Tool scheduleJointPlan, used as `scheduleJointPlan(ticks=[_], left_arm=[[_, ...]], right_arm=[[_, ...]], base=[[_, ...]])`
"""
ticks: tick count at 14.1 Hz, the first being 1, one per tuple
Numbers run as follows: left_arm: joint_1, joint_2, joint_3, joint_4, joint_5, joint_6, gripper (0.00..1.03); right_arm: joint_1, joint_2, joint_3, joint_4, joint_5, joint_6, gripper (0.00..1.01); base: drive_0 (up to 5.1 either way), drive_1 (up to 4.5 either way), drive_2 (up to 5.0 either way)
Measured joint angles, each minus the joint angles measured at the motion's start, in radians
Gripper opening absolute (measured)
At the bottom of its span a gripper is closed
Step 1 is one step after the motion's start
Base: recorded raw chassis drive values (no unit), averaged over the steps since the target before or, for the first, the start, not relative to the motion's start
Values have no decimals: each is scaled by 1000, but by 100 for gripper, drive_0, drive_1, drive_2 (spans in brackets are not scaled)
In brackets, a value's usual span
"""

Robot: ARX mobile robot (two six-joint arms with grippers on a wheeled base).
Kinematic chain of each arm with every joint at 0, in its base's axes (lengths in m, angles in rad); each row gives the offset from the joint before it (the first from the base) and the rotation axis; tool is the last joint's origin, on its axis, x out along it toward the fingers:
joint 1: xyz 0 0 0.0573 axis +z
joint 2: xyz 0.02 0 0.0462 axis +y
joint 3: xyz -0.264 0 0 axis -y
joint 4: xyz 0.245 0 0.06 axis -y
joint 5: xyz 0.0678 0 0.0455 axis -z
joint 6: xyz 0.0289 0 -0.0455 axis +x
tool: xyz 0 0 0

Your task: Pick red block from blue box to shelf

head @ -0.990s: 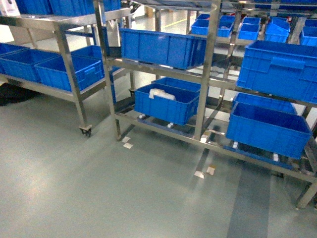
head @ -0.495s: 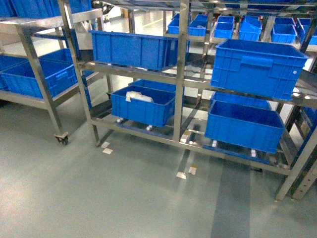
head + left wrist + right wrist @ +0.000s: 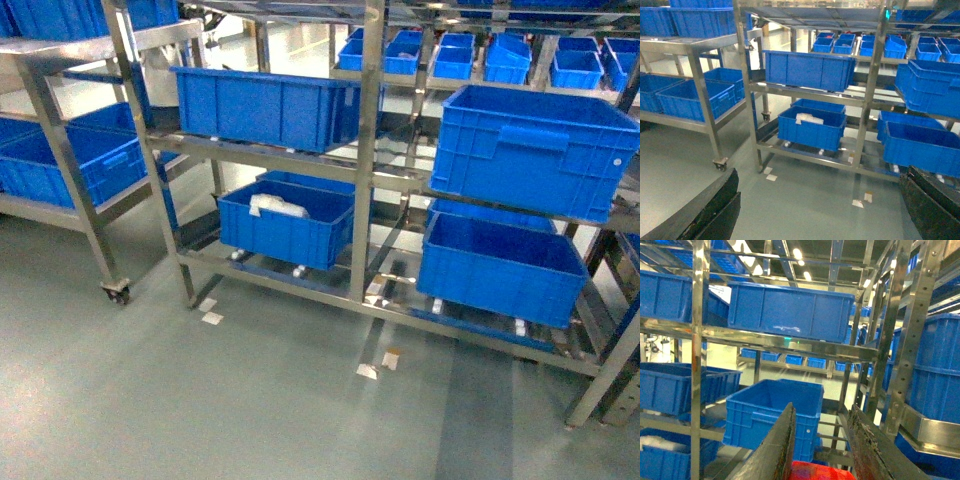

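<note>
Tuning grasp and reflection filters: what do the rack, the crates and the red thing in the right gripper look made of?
Shelf: bright metal, likely steel; mirror-like glints.
Crates: royal-blue moulded plastic, ribbed walls, dull sheen.
Red block: looks like glossy plastic; only its top shows between the right gripper fingers.

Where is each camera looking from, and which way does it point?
Head: up on the robot, slanting down at the shelf and floor; no arm shows.
Left wrist: low, facing the same shelf; the left gripper frames the bottom, fingers wide apart.
Right wrist: low, tilted up at crates; the right gripper holds the red block.
Shared: head and left wrist both show the crate with white stuff.
</note>
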Motion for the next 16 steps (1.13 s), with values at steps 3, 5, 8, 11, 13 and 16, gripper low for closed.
scheduleJointPlan(ticks=[3, 5, 8, 11, 13, 16], left_arm=[[2, 0, 0, 1, -1, 0, 98], [2, 0, 0, 1, 0, 0, 98], [2, 0, 0, 1, 0, 0, 98], [2, 0, 0, 1, 0, 0, 98], [2, 0, 0, 0, -1, 0, 98], [0, 0, 0, 0, 0, 0, 98]], right_arm=[[0, 1, 0, 3, -1, 0, 27], [0, 0, 0, 3, -1, 0, 27], [0, -1, 0, 4, -1, 0, 27], [0, -1, 0, 3, -1, 0, 27], [0, -1, 0, 3, -1, 0, 27], [0, -1, 0, 3, 0, 0, 27]], base=[[4, 387, -379], [4, 387, -379], [4, 387, -379], [4, 387, -379], [4, 387, -379], [-19, 247, -285]])
